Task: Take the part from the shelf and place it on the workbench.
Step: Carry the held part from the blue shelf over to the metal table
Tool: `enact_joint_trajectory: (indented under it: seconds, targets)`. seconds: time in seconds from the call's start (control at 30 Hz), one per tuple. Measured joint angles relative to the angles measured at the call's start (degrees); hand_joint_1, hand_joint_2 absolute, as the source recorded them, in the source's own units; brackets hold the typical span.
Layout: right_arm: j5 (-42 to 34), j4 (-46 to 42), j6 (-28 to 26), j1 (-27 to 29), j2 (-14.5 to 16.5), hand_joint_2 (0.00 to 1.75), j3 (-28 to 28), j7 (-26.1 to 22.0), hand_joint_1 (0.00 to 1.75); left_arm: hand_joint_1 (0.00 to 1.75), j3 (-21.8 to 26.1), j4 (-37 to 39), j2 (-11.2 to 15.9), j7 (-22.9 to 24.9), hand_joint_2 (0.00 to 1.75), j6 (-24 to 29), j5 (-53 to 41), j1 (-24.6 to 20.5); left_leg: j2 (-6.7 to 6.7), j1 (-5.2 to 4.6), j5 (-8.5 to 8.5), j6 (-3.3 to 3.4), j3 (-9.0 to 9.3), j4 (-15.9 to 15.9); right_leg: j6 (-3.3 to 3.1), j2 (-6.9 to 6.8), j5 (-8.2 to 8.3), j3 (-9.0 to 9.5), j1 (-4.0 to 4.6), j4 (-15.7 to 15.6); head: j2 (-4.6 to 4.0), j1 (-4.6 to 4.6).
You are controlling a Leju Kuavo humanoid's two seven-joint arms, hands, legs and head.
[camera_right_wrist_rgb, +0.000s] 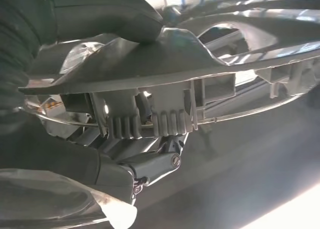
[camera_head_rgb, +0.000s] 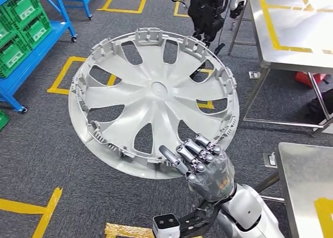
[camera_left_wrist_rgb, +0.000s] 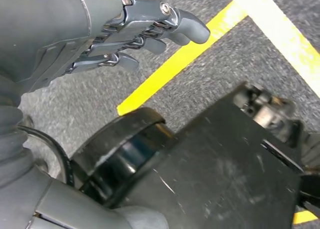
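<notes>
The part is a large silver wheel cover (camera_head_rgb: 153, 100) with several spoke openings, held up roughly flat above the grey floor in the head view. My right hand (camera_head_rgb: 200, 162) grips its near rim, fingers lying over the top edge. In the right wrist view the wheel cover (camera_right_wrist_rgb: 181, 59) fills the frame edge-on, pinched between the thumb (camera_right_wrist_rgb: 109, 11) on one face and the fingers (camera_right_wrist_rgb: 151, 164) on the other. My left hand (camera_left_wrist_rgb: 147, 31) hangs over the floor with its fingers loosely extended and nothing in it. A steel workbench (camera_head_rgb: 302, 181) stands at the right.
A second steel table (camera_head_rgb: 290, 35) marked with yellow tape stands at the far right. Blue shelving (camera_head_rgb: 35, 45) with green crates is at the left. A dark robot (camera_head_rgb: 206, 12) stands ahead. Yellow tape lines (camera_head_rgb: 59, 74) mark the grey carpet.
</notes>
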Motion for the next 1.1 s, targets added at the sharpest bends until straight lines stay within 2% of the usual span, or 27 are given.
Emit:
enact_joint_trajectory:
  seconds: [0.03,0.1,0.13,0.17,0.23,0.3,0.37,0.4,0.43,0.47,0.5,0.53,0.6,0.63,0.73,0.8,0.83,0.9,0.93,0.97,1.0,1.07,1.1]
  targets:
    - [0.0,0.0,0.0,0.0,0.0,1.75,0.0,0.1,1.75,0.00,0.0,0.0,0.0,0.0,1.75,0.0,-0.1,-0.1,0.60,0.03,-0.16,-0.21,0.05,0.1,0.08,-0.82,1.77,2.24,-0.08,-4.0,0.00,0.01]
    - [0.0,0.0,0.0,-0.2,0.0,1.75,0.1,0.2,1.75,0.00,0.0,0.0,0.0,0.0,1.75,0.0,-0.2,-0.2,1.60,-0.21,-0.58,-0.82,0.04,0.5,-0.27,-2.69,3.64,6.28,0.20,-10.8,0.01,0.03]
    - [0.0,0.0,0.0,-0.3,0.0,1.75,0.1,0.3,1.75,0.00,0.0,0.0,0.0,0.1,1.75,-0.1,-0.3,-0.2,2.02,-0.35,-0.72,-1.10,0.05,0.7,-0.67,-3.09,3.76,7.14,0.36,-12.3,0.01,-0.02]
    - [0.0,0.0,0.0,-0.4,0.0,1.75,0.1,0.4,1.75,0.00,0.0,0.0,0.0,0.1,1.75,-0.1,-0.4,-0.2,2.45,-0.46,-0.80,-1.35,0.08,0.8,-1.16,-2.89,3.55,7.26,0.56,-12.6,0.01,-0.06]
    - [0.0,0.0,0.0,-0.4,0.0,1.75,0.1,0.5,1.75,0.00,0.0,0.0,0.0,0.2,1.75,-0.1,-0.5,-0.3,3.03,-0.29,-1.05,-1.85,0.28,0.9,-2.03,-1.65,3.74,7.01,0.53,-12.6,0.00,-0.16]
    - [0.0,0.0,0.0,-0.6,0.1,1.75,0.1,0.5,1.75,0.00,0.0,0.0,0.0,0.2,1.75,-0.1,-0.6,-0.5,1.19,-0.01,-2.92,-2.34,-0.42,3.1,-2.73,-0.58,3.90,7.01,0.41,-12.7,0.00,-0.29]
    - [0.0,0.1,0.0,-0.7,0.1,1.75,0.1,0.5,1.75,0.00,0.0,0.0,0.0,0.2,1.75,-0.1,-0.6,-0.4,-1.50,0.11,-6.79,-2.51,-3.40,10.0,-3.21,0.56,3.97,6.99,0.44,-12.7,0.00,-0.49]
    - [0.0,0.1,0.0,-0.8,0.1,1.75,0.2,0.5,1.75,0.00,0.0,0.0,0.0,0.2,1.75,-0.1,-0.6,-0.3,-2.08,0.09,-8.47,-2.46,-5.29,14.1,-3.36,1.10,3.98,6.97,0.56,-12.7,0.00,-0.55]
    - [0.0,0.1,0.0,-0.7,0.1,1.75,0.2,0.5,1.75,0.00,0.0,0.0,0.0,0.2,1.75,-0.1,-0.7,-0.2,-2.31,0.06,-9.24,-2.35,-6.72,17.0,-3.45,1.65,4.00,6.98,0.70,-12.7,0.00,-0.55]
    - [0.1,0.1,0.0,-0.8,0.1,1.75,0.2,0.4,1.75,0.00,0.0,0.0,0.0,0.2,1.75,-0.1,-0.7,-0.2,-2.38,0.02,-8.77,-2.14,-7.23,17.7,-3.49,2.13,4.00,7.03,0.84,-12.7,0.00,-0.56]
    - [0.1,0.1,0.0,-0.8,0.1,1.75,0.2,0.4,1.75,0.00,0.0,0.0,0.0,0.2,1.75,-0.1,-0.7,-0.3,-2.44,-0.05,-7.19,-1.84,-6.70,16.2,-3.51,2.57,4.01,7.12,0.97,-12.7,0.00,-0.55]
    - [0.1,0.2,0.0,-0.8,0.1,1.75,0.2,0.3,1.75,0.00,0.0,0.0,0.0,0.3,1.75,-0.1,-0.8,-0.4,-2.58,-0.17,-4.87,-1.44,-5.32,12.9,-3.51,3.00,4.01,7.25,1.06,-12.7,0.00,-0.55]
    - [0.1,0.2,0.0,-0.9,0.1,1.75,0.1,-0.1,1.75,0.00,0.0,0.0,0.1,0.3,1.75,-0.1,-0.9,-0.4,-3.32,-0.54,-1.27,-0.51,-2.15,5.3,-3.42,3.57,4.02,7.29,1.13,-12.6,0.00,-0.53]
    - [0.1,0.2,0.0,-1.0,0.1,1.75,0.1,-0.4,1.75,0.00,0.0,0.0,0.2,0.3,1.75,-0.1,-0.9,-0.5,-3.65,-0.72,-0.57,-0.21,-1.26,3.0,-3.25,3.73,4.09,7.13,1.11,-12.6,0.00,-0.55]
    - [0.1,0.1,0.0,-1.2,0.1,1.75,0.1,-1.5,1.75,0.00,0.0,0.0,0.2,0.3,1.75,-0.3,-1.2,-0.6,-3.72,-0.82,-0.32,0.09,-0.83,1.1,-2.42,3.88,4.34,6.59,0.94,-12.6,0.00,-0.58]
    - [0.0,0.1,0.0,-1.3,0.1,1.75,0.1,-2.0,1.75,0.00,0.0,0.0,0.2,0.3,1.75,-0.3,-1.3,-0.6,-3.36,-0.55,0.25,0.35,-0.50,0.2,-1.90,2.96,3.19,5.70,0.99,-11.2,-0.01,-0.47]
    - [0.0,0.1,0.0,-1.4,0.1,1.75,0.1,-2.1,1.75,0.00,0.1,0.0,0.2,0.3,1.75,-0.3,-1.4,-0.6,-3.13,-0.40,0.50,0.47,-0.37,-0.2,-1.65,2.23,1.75,4.56,0.98,-8.9,-0.01,-0.38]
    - [0.0,0.1,0.0,-1.5,0.1,1.75,0.2,-2.3,1.75,0.00,0.1,0.0,0.2,0.3,1.75,-0.3,-1.4,-0.6,-2.69,-0.46,0.59,0.60,-0.42,-0.3,-1.15,1.03,-1.82,1.22,0.82,-1.6,0.00,-0.23]
    - [0.0,0.1,0.0,-1.5,0.1,1.75,0.2,-2.3,1.75,0.00,0.1,0.0,0.1,0.3,1.75,-0.3,-1.5,-0.5,-2.44,-0.45,0.58,0.59,-0.46,-0.2,-0.90,0.79,-2.92,-0.24,0.66,1.6,0.00,-0.20]
    - [0.0,0.1,0.0,-1.5,0.1,1.75,0.2,-2.4,1.75,0.00,0.1,0.0,0.1,0.3,1.75,-0.3,-1.5,-0.4,-2.22,-0.41,0.57,0.57,-0.47,-0.2,-0.69,0.65,-3.05,-0.88,0.48,3.1,0.00,-0.19]
    - [0.0,0.1,0.0,-1.5,0.1,1.75,0.2,-2.4,1.75,0.00,0.1,0.0,0.1,0.3,1.75,-0.3,-1.5,-0.4,-2.07,-0.34,0.52,0.47,-0.48,-0.1,-0.47,0.53,-2.15,-0.43,0.26,2.4,0.00,-0.16]
    - [0.0,0.2,0.0,-1.5,0.1,1.75,0.2,-2.5,1.75,0.00,0.1,0.0,0.1,0.3,1.75,-0.3,-1.7,-0.4,-1.94,-0.17,0.22,-0.04,-0.49,0.3,0.04,-0.07,1.17,3.45,-0.19,-4.7,0.00,-0.13]
    - [0.0,0.2,0.0,-1.5,0.1,1.75,0.2,-2.6,1.75,0.00,0.1,0.0,0.1,0.4,1.75,-0.3,-1.8,-0.4,-1.93,-0.22,-0.03,-0.44,-0.62,0.7,0.07,-0.30,2.24,5.55,-0.30,-8.4,0.00,-0.03]
